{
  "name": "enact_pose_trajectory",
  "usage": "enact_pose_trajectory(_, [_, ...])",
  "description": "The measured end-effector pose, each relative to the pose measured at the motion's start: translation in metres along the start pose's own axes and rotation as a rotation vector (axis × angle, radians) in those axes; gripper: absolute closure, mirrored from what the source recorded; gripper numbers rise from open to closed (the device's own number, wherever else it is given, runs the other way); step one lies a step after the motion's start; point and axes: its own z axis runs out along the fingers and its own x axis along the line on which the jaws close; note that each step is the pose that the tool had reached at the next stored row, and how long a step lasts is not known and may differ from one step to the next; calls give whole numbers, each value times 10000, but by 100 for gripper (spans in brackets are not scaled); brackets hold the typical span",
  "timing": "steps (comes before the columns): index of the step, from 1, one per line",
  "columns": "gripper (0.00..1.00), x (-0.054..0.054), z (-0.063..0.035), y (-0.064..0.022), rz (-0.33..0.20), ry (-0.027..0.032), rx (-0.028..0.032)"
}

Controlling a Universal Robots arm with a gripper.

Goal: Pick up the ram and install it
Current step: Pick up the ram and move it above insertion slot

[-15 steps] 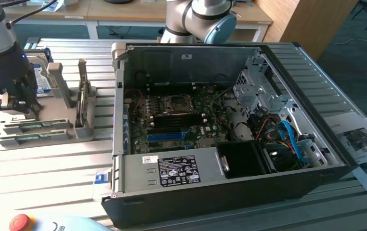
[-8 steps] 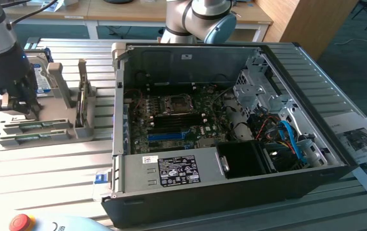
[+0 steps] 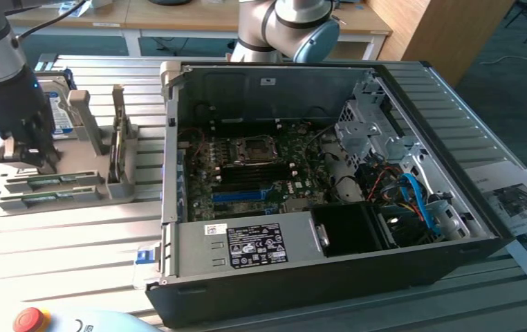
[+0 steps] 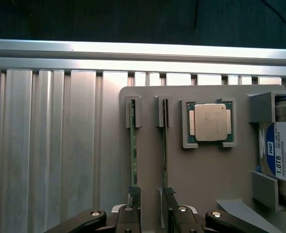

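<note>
End effector [image 4: 151, 216] [image 3: 29, 153] hangs low over a flat grey plastic fixture [image 4: 148, 104] [image 3: 106, 188], its 2 dark fingers [image 4: 133, 218] spread moderately wide and gripping nothing. The ram [image 3: 51, 182] sits in that fixture as 2 long, thin green circuit-board sticks standing on edge in parallel slots. One stick [image 4: 132, 155] runs straight under a fingertip, and the second stick [image 4: 165, 155] lies just inside the other fingertip. I cannot tell whether either tip touches a stick.

Just beside the sticks a square silver-capped processor [image 4: 210, 122] rests in a grey frame. Past it a silver hard drive with a blue-and-white label [image 4: 281, 155] [image 3: 56, 104] stands between upright brackets.

All of it rests on a ribbed aluminium surface [image 4: 46, 145] [image 3: 70, 242]. A broad bare stretch of ribs lies beside the fixture, on the side away from the processor. The surface's rail edge [image 4: 143, 51] runs near the fixture's end, with dark floor beyond.

At the exterior view's right of the fixture stands an open black computer case [image 3: 337, 283], its green motherboard [image 3: 254, 173] bearing a long blue slot [image 3: 241, 196]. Printed sheets [image 3: 522, 200] lie at the far right edge, a round red button [image 3: 30, 319] near the front edge, and wooden desks [image 3: 189, 17] behind.
</note>
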Motion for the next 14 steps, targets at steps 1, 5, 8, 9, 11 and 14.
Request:
enact_pose_trajectory(1, [69,2,10,0,0,1,-1])
enact_pose_trajectory(5, [69,6,53,0,1,0,-1])
enact_pose_trajectory(8, [69,8,89,-1,0,0,-1])
enact_pose_trajectory(9, [69,8,100,-1,0,1,-1])
enact_pose_trajectory(11, [69,9,112,-2,0,1,-2])
enact_pose_trajectory(14, [69,9,112,-2,0,2,-3])
